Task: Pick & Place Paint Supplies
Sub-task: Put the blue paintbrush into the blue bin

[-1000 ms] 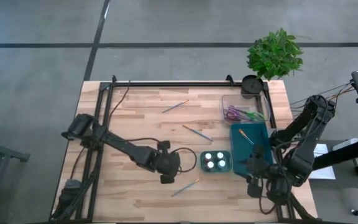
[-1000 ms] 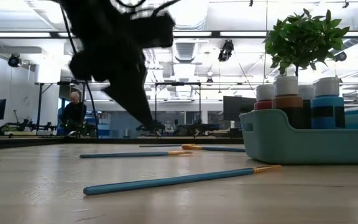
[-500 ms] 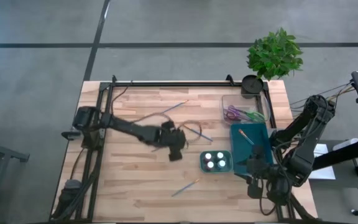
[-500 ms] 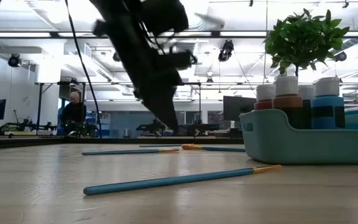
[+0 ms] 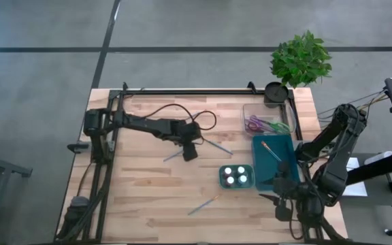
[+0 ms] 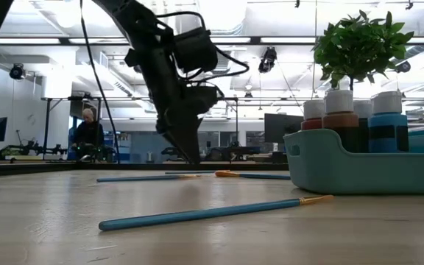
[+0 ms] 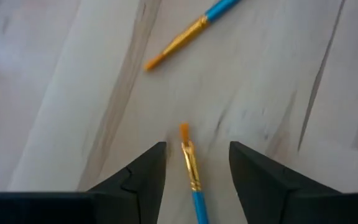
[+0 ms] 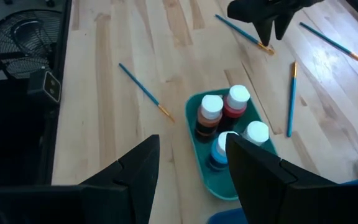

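The left gripper (image 7: 192, 163) stood open astride a blue-handled paintbrush (image 7: 191, 167), its bristles just beyond the fingertips. Light, stiff and thin, it probably needed a mid-handle pinch. The right gripper (image 8: 190, 163) waited open.

Your left tool (image 5: 189, 151) hangs mid-worktop (image 5: 141, 184) over a brush (image 7: 192, 174), another brush (image 5: 203, 205) lies nearer the front edge, and the bottle tray (image 5: 236, 177) sits to their right.

Robotics lab: open hall, ceiling strip lights (image 6: 43, 40), other rigs, seated person (image 6: 88, 132).
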{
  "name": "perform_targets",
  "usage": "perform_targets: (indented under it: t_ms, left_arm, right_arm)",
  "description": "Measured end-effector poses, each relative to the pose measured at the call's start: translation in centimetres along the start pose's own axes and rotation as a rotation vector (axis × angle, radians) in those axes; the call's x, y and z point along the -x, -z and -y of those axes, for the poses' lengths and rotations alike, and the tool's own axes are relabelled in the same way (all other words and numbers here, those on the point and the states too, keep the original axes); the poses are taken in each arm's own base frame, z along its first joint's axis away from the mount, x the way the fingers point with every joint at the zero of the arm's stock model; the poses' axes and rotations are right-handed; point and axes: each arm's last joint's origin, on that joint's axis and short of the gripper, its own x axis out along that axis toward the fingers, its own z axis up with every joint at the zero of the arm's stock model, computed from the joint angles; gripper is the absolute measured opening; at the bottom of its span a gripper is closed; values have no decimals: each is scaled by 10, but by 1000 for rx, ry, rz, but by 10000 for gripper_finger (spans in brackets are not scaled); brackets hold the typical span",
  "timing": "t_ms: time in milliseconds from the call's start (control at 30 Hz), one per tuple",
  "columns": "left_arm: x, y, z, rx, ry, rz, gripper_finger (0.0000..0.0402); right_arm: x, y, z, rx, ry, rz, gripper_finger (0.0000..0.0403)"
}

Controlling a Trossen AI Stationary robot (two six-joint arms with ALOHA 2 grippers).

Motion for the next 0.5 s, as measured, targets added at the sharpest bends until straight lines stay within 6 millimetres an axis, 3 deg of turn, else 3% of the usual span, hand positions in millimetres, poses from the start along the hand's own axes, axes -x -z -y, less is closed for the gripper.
perform_targets:
  t_ms: [200, 500]
  left_arm:
    - [-8, 13, -5, 33, 56, -53, 176]
    - [-22, 22, -4, 50, 94, -104, 123]
  right_arm:
    - [0, 0, 0, 1, 2, 0, 182]
    - [0, 0, 0, -4, -2, 4, 182]
